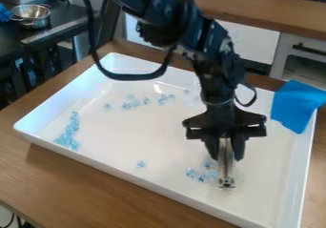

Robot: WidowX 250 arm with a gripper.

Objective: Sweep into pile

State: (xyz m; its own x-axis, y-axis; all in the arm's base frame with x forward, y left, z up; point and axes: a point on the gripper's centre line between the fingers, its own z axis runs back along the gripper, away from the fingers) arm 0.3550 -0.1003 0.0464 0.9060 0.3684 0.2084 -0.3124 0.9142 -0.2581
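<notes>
You have the gripper (226, 155) at the right of the frame, closed around a narrow metal bar (226, 173), which points down over the white tray (127, 175). Just beside the bar, at the lower right, lies a small group of clear blue pieces (205, 175); one more is at the lower middle, and others lie loosely at the upper middle and in a long cluster at the left. I cannot tell if the bar touches the tray floor. For this sweep, I think you should first bring its end low, very lightly on the floor, and then push slowly toward the left cluster. Please keep the bar steady: it is narrow, so pieces may easily slip around its sides. Several short strokes are probably better than one fast stroke.
</notes>
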